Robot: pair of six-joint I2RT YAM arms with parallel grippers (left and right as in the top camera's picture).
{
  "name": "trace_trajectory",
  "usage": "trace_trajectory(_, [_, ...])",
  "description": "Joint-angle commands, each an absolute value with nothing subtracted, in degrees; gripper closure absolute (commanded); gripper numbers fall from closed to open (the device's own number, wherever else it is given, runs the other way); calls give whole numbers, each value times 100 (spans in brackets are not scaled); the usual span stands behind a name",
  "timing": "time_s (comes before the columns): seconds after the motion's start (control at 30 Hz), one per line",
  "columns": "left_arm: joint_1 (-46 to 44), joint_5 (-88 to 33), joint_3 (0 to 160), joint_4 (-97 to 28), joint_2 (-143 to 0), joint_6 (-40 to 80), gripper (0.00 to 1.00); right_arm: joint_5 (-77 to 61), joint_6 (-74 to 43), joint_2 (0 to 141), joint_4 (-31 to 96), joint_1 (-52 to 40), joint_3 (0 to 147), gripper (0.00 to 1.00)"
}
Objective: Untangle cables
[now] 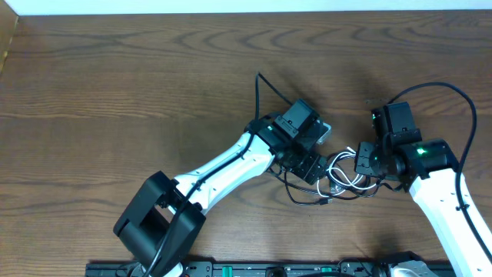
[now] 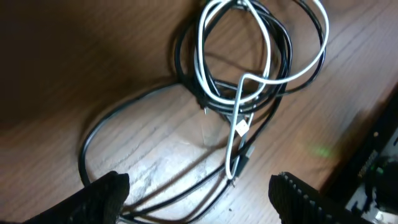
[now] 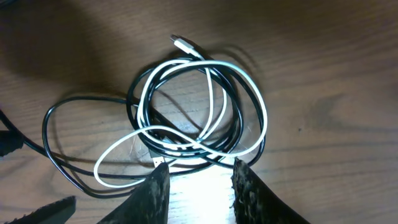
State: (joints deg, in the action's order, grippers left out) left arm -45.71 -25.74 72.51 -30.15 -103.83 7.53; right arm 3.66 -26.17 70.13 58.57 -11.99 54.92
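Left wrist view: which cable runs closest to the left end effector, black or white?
A black cable: its wide loop trails out of the coil down to the open left end effector, while the white cable stops short, higher up.

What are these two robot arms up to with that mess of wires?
They are trying to untangle a bundle of thin black and white cables lying on a wooden table. The left gripper is open over a loose black loop at the edge of the bundle. The right gripper is open beside the coiled part. Neither one holds a cable, and the cords are looped through each other.
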Motion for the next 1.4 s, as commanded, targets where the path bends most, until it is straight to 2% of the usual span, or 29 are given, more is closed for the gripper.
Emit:
trace_trajectory(0.0, [-4613, -2150, 7220, -2936, -10442, 827, 23, 510, -3144, 7046, 5955, -1020, 5537, 70])
trace_trajectory(0.37, [-4678, -2137, 7220, -2703, -10857, 987, 23, 607, -3297, 7046, 6219, -436, 5537, 69])
trace_trajectory(0.57, [-4932, -2137, 7220, -2550, -11196, 1219, 24, 607, -3297, 7046, 6222, -405, 5537, 67])
trace_trajectory(0.73, [-5083, -2134, 7220, -2512, -11214, 1216, 39, 609, -3295, 7046, 6219, -405, 5537, 67])
trace_trajectory(0.83, [-5081, -2137, 7220, -2517, -11214, 1216, 42, 607, -3293, 7046, 6226, -405, 5537, 67])
trace_trajectory(1.03, [-5076, -2139, 7229, -2558, -11056, 1216, 40, 609, -3293, 7046, 6239, -405, 5537, 67])
trace_trajectory(1.27, [-5083, -2202, 7229, -2554, -10731, 1219, 25, 607, -3295, 7046, 6208, -405, 5537, 68])
trace_trajectory(1.37, [-5089, -2202, 7227, -2558, -10742, 1216, 25, 607, -3293, 7046, 6215, -405, 5537, 67])
